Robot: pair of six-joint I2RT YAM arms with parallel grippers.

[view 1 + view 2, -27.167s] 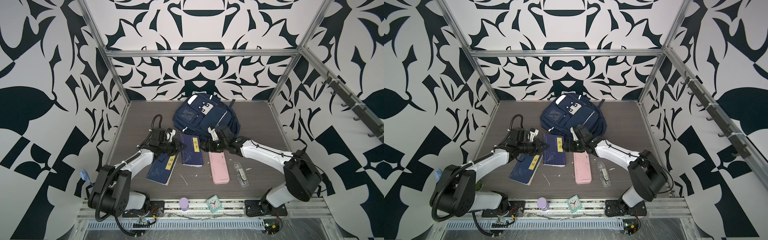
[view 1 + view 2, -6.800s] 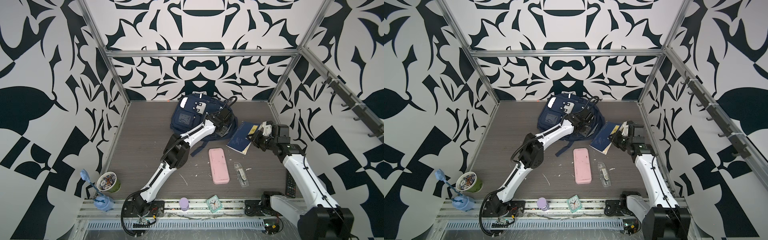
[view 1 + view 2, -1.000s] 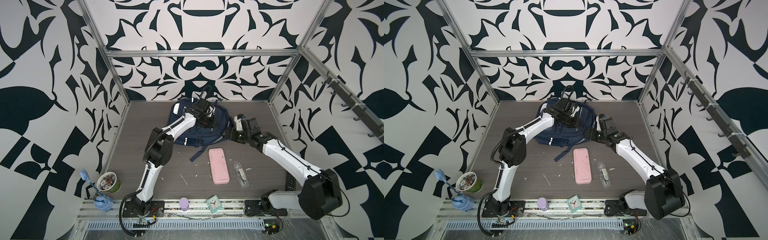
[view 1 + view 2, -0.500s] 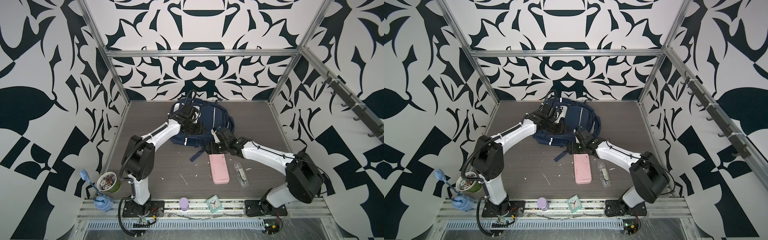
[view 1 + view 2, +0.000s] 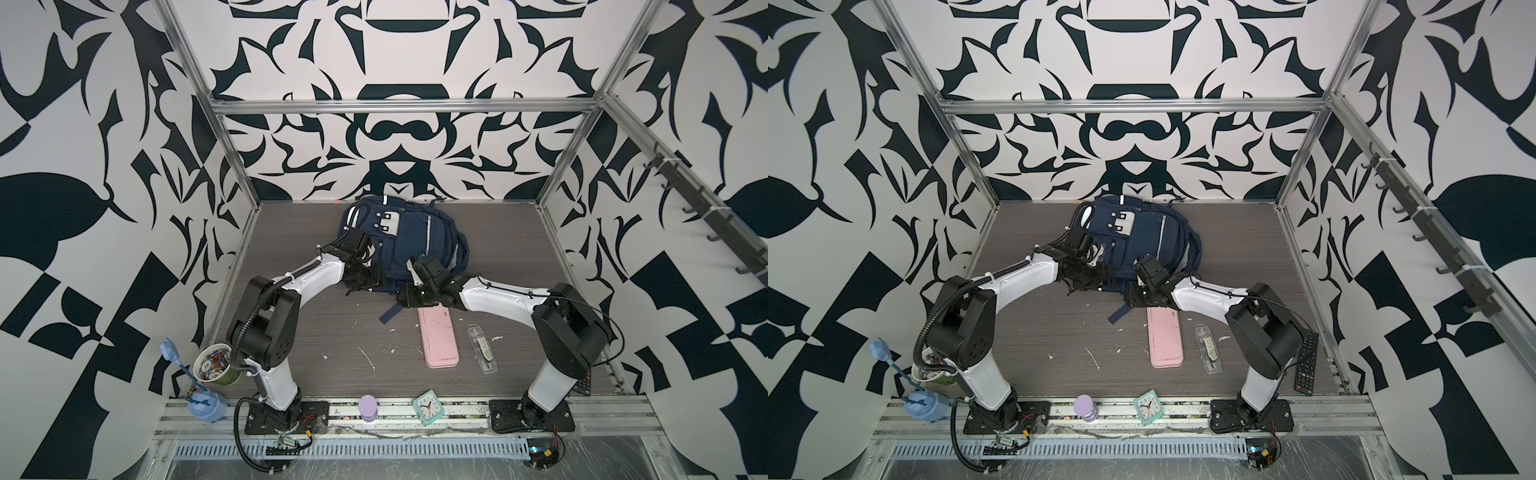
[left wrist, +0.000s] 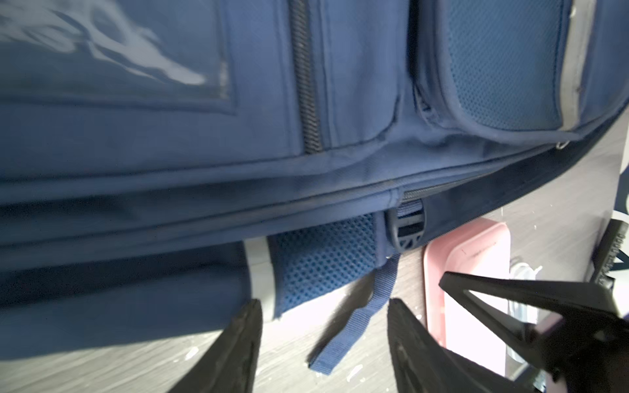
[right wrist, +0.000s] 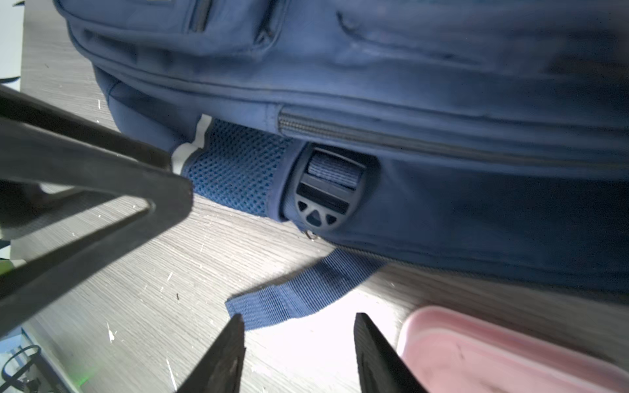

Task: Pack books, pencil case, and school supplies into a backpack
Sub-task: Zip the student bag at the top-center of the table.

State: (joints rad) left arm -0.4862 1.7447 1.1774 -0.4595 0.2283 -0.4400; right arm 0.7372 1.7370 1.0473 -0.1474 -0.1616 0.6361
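Backpack (image 5: 415, 245) lies at the back of the table (image 5: 316, 332); the zips (image 7: 374, 136) we can see on it look closed. We find no books anywhere on the table, so we judge them already inside. The case (image 5: 438, 338) lies flat in front of the backpack, with the packet (image 5: 482, 349) just beside it; both remain to be packed. Our left claw (image 6: 323, 304) stands apart and empty at the backpack's near edge, over a loose strap (image 6: 354, 320). Our right claw (image 7: 299, 318) is apart too, holding nothing, low beside the case's far end.
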